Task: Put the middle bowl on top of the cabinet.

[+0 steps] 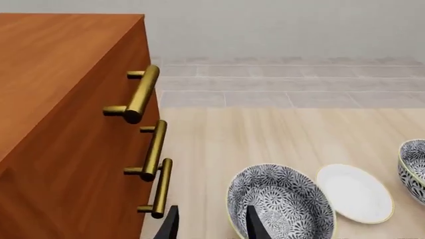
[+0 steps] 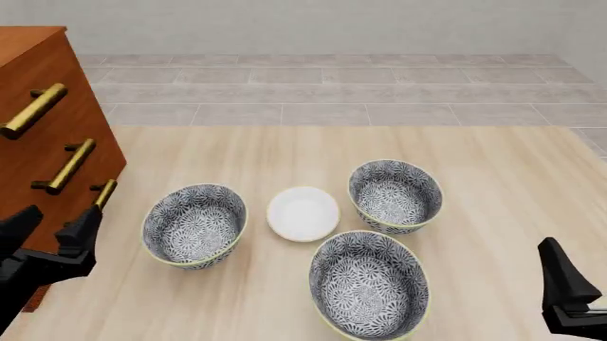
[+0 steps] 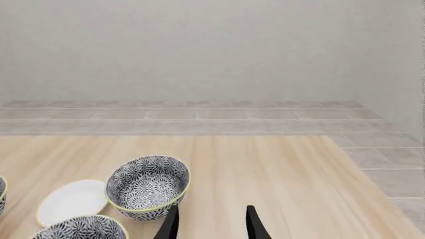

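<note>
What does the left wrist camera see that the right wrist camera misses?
Only the left wrist view shows the wooden cabinet with its three brass handles. Only the right wrist view shows the table's far right corner and the floor beside it. Both show patterned bowls, including the far right bowl, the white dish, and the grey wall.

small plain white dish [image 2: 303, 213] sitting ahead and between the two sets of jaws, floral bowl [image 2: 195, 226] right in front of the left jaws, second floral bowl [image 2: 396, 195] ahead-left of the right jaws, pale wood table [image 2: 493, 177], grey tiled floor [image 2: 332, 92] way past both
</note>
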Robot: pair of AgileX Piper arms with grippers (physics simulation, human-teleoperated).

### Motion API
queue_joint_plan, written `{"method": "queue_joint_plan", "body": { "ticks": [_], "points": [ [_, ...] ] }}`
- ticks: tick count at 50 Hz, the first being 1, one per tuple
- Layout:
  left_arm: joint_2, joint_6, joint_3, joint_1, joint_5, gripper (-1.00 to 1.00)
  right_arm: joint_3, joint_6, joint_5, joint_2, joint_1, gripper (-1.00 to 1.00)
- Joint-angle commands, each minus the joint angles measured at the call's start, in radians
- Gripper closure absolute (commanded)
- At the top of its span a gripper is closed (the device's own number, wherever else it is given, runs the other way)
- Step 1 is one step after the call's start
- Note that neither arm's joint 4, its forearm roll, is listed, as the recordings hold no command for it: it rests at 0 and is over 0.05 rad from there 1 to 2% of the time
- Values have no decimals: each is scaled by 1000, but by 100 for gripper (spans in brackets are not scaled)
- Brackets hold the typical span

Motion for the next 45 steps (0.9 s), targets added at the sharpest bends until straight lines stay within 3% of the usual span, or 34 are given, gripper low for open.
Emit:
{"method": "queue_joint_plan", "body": {
  "ticks": [1, 28, 33, 45],
  "points": [
    [148, 10, -45, 13, -23, -100, 0, -2, -1, 2, -2, -100],
    [207, 29, -173, 1, 146, -100, 1, -5, 3, -1, 0, -100],
    [278, -6, -194, -3, 148, -100, 1, -6, 4, 0, 3, -100],
    [283, -25, -258, -34, 244, -100, 1, -8, 10, -2, 2, -100]
  ]
}}
